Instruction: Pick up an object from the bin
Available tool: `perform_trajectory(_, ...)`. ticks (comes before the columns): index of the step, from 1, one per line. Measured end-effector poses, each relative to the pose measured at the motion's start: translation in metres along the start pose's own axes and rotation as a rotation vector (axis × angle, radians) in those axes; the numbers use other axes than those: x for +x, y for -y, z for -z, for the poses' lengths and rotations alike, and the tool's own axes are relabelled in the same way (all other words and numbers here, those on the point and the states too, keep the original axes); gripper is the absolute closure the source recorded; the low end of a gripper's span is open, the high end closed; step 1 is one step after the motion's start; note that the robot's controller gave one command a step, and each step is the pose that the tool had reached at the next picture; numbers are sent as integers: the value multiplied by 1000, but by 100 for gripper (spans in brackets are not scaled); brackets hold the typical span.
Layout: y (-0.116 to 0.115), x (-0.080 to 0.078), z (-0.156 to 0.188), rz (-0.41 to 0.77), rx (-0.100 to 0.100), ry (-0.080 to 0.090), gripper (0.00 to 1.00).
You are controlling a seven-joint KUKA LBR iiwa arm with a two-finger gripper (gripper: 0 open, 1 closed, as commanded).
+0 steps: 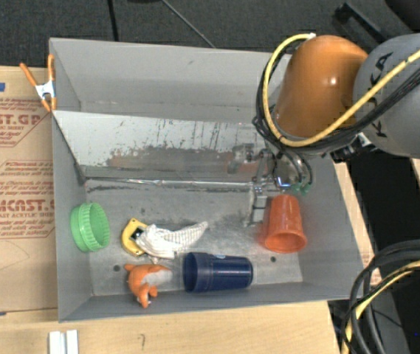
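fingers (257, 206) spread, vertical beside orange cup (284, 227)

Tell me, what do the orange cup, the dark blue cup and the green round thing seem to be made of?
Orange cup: probably plastic, smooth and fairly matt, one even colour throughout. Dark blue cup, lying on its side: likely plastic too, glossier, with a pale highlight along its wall. Green round thing: seemingly moulded plastic, uniform bright colour, thin raised rim.
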State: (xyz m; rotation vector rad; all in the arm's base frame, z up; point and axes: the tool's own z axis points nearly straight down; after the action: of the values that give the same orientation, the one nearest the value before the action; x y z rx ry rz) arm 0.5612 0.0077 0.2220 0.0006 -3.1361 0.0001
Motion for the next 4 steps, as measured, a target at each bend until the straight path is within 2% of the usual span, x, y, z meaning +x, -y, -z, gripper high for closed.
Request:
perform_trajectory(1, 0, -2, 5, 0, 0, 8, 0)
perform_trajectory(2, -9, 1, -53, 7, 0, 13, 0)
perform_trajectory(3, -22, 21, -114, -26, -2, 11, 0)
perform_trajectory(4, -82, 31, -146, 14, -3, 38, 100)
